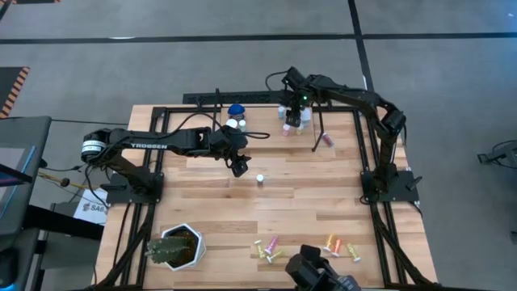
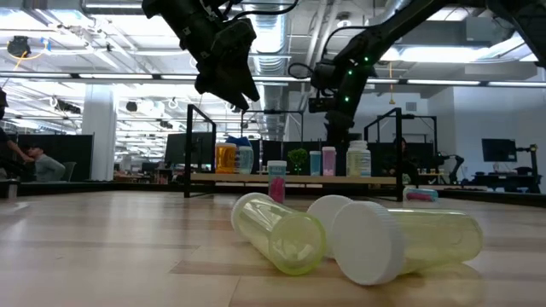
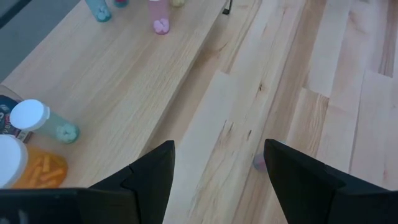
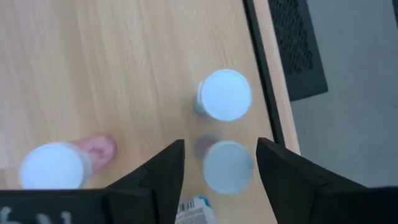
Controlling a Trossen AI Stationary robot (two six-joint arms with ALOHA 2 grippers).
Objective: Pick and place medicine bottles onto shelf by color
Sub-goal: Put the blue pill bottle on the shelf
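The shelf (image 3: 124, 74) stands along the table's far side and carries several medicine bottles: an orange one (image 3: 28, 167), a pale teal one (image 3: 46, 121) and a pink one (image 3: 160, 15). My right gripper (image 4: 221, 168) hovers open over the shelf's right part (image 1: 294, 123). A white-capped bottle (image 4: 228, 167) stands upright between its fingers, with a gap on each side. Another white-capped bottle (image 4: 224, 94) stands just beyond it. My left gripper (image 1: 239, 166) hangs open above the table, empty. Close by it a small pink bottle (image 1: 260, 179) stands upright on the table.
A pink bottle (image 1: 325, 140) lies on the table right of the shelf. Several yellow, pink and orange bottles (image 1: 271, 249) (image 1: 339, 245) lie near the front edge. Two yellow ones (image 2: 277, 232) (image 2: 401, 243) fill the low view. A potted plant (image 1: 174, 246) sits at front left.
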